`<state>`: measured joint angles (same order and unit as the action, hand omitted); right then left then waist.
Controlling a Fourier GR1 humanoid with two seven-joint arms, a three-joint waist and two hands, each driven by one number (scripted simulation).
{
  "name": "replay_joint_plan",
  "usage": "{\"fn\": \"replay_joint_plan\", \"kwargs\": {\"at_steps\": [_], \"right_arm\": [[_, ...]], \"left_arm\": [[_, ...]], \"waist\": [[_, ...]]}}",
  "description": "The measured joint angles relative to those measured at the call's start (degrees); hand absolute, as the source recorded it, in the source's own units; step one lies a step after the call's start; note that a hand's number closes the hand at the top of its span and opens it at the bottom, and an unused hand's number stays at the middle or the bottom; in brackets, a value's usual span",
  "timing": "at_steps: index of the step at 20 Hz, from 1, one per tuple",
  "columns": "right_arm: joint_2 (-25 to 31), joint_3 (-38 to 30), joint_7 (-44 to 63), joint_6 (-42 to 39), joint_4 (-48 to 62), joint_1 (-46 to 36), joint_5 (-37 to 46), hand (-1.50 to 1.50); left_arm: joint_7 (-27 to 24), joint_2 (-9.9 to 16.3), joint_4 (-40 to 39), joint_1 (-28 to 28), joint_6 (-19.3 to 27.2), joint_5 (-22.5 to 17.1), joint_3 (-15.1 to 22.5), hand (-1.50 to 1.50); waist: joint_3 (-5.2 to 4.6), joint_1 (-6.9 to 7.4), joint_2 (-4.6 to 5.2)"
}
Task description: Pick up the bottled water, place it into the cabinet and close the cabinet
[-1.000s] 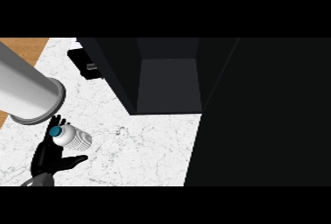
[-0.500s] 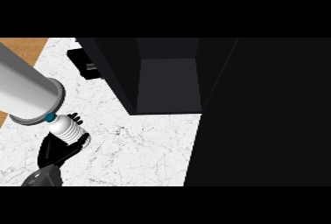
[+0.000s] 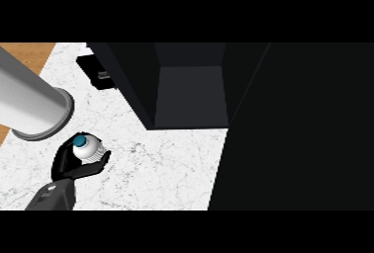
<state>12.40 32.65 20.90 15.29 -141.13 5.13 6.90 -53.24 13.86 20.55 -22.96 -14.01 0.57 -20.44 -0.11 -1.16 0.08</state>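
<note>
The counter (image 3: 168, 163) is white marble-look stone with fine grey veins, smooth. Beside it, a strip of warm wood (image 3: 25, 54). The cabinet (image 3: 190, 84) is matt black. The bottled water (image 3: 87, 148) looks like pale plastic with a teal cap. The hand (image 3: 70, 168) is black, possibly slightly glossy.

Count, head view. Bottled water (image 3: 87, 148): 1, white body with a blue cap. Black hand (image 3: 73, 168): 1 in view, at lower left. Grey cylinders (image 3: 29, 104): 1, large, at the left edge. Cabinet (image 3: 191, 84): 1, dark, open compartment showing. Small black object (image 3: 99, 74) at the cabinet's left: apparently 1; too dark to identify. Marble counter (image 3: 161, 168): 1.
</note>
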Motion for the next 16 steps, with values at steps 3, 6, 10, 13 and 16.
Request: {"fn": "replay_joint_plan", "kwargs": {"at_steps": [3, 6, 10, 13, 16], "right_arm": [[0.02, 0.03, 0.72, 0.24, -0.04, -0.55, -0.15, -1.5], [0.19, 0.09, 1.48, 0.38, 0.03, -1.24, -0.27, -1.5], [0.26, 0.62, 0.97, 0.89, -0.18, -0.41, -0.36, -1.5], [0.26, 1.02, 0.46, 1.43, -0.19, 0.02, -0.36, -1.5], [0.39, 1.69, 1.27, 1.95, -0.36, -0.19, -0.23, -1.5]], "left_arm": [[-1.98, -1.68, 1.68, -0.52, 3.12, 2.17, 2.17, 1.5], [-3.74, -6.21, 3.12, -1.58, 7.95, 4.99, 5.04, 1.5], [-4.02, -10.16, 6.45, -2.22, 10.02, 5.43, 7.83, 1.5], [-1.09, -12.06, 10.23, -2.53, 10.02, 2.69, 10.84, 1.5], [1.86, -12.76, 13.2, -2.85, 10.6, -1.25, 14.0, 1.5]], "waist": [[0.03, 0.22, -0.07], [0.04, 0.23, -0.12], [0.09, 0.49, -0.25], [0.11, 0.72, -0.39], [0.12, 0.68, -0.43]]}}
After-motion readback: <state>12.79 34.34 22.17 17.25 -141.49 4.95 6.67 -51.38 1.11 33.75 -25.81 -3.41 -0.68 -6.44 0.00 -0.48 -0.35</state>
